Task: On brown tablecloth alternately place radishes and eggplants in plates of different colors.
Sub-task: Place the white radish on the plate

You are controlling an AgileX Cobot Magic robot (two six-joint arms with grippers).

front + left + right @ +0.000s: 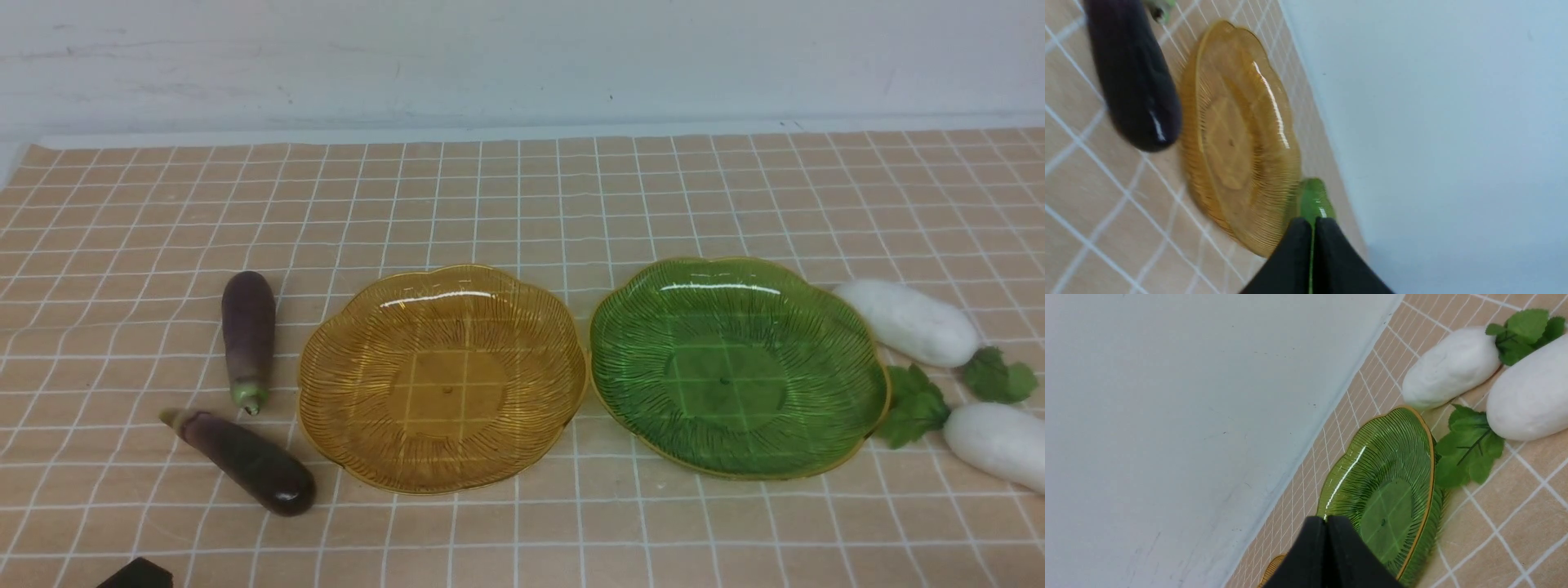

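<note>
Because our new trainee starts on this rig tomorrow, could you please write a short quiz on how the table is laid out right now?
1. True or false: the amber plate and the green plate are both empty.
2. Where do the two radishes lie?
A. to the robot's left of the amber plate
B. to the robot's right of the green plate
C. inside the green plate
3. Fill in: the left claw and the right claw are both ____.

Key: 1 true; 2 B; 3 shut.
</note>
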